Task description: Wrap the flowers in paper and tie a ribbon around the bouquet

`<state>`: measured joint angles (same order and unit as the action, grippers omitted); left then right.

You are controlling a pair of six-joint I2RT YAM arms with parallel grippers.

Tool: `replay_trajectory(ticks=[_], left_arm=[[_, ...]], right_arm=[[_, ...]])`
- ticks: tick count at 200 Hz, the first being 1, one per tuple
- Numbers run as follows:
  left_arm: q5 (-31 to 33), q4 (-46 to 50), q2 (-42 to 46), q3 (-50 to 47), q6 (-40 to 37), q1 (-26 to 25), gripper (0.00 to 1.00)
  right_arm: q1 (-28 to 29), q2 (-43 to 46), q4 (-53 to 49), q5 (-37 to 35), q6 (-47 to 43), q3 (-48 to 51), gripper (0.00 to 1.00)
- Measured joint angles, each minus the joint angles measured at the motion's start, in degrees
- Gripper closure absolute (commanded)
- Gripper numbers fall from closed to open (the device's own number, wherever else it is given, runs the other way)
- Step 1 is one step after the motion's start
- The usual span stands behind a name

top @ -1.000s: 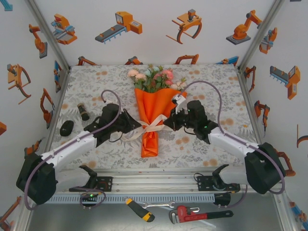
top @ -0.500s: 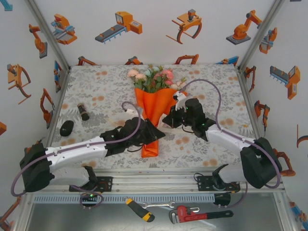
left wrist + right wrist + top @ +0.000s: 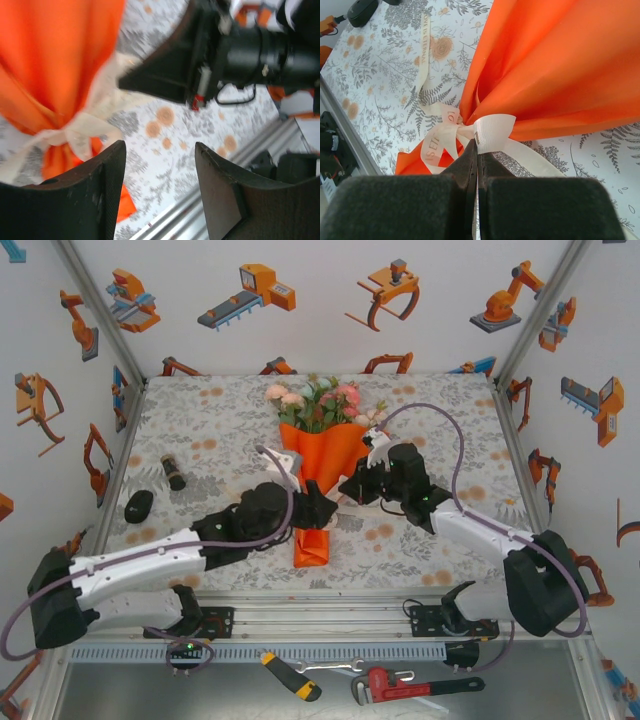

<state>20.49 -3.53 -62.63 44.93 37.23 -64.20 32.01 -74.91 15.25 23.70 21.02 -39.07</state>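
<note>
Bouquet [image 3: 322, 452]: lying between both grippers, cream ribbon [image 3: 492, 131] knotted round the orange paper [image 3: 560, 60] neck.
Hidden: in the top view the left gripper [image 3: 160, 150] covers the knot; left wrist view is blurred.
Change: left arm swung in over the neck; its jaws went from near-closed to parted, empty.
Right gripper [image 3: 476, 155]: clamped on a ribbon tail, knot a short way from its tips.

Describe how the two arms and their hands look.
The left arm and right arm have white tube-like links between bulky black joints, each trailed by a looping grey-purple cable. The left hand has two broad, dark, scuffed fingers; the right hand has matte black, grainy ones.
</note>
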Motion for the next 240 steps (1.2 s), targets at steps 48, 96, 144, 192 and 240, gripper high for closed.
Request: replay_trajectory(ticks=[48, 96, 144, 192, 240], left_arm=[[-11.56, 3.63, -2.67, 1.46, -6.91, 15.19, 0.48], [-24.79, -3.45, -7.06, 0.15, -11.96, 19.47, 0.55], [-24.17, -3.26, -13.05, 4.07, 5.99, 22.29, 0.54], [-25.55, -4.13, -14.67, 4.17, 15.58, 22.27, 0.46], [-29.77, -2.75, -17.99, 7.32, 17.64, 22.27, 0.52]], right_arm=[[0.59, -0.04, 0.09, 4.00, 0.28, -0.57, 1.00], [1.66, -1.07, 3.28, 8.28, 1.38, -1.99, 1.00], [1.99, -2.29, 3.89, 14.03, -3.13, -1.99, 1.00], [3.15, -2.80, 3.37, 17.92, -8.20, -2.91, 1.00], [3.23, -4.31, 2.99, 19.34, -10.01, -3.98, 1.00]])
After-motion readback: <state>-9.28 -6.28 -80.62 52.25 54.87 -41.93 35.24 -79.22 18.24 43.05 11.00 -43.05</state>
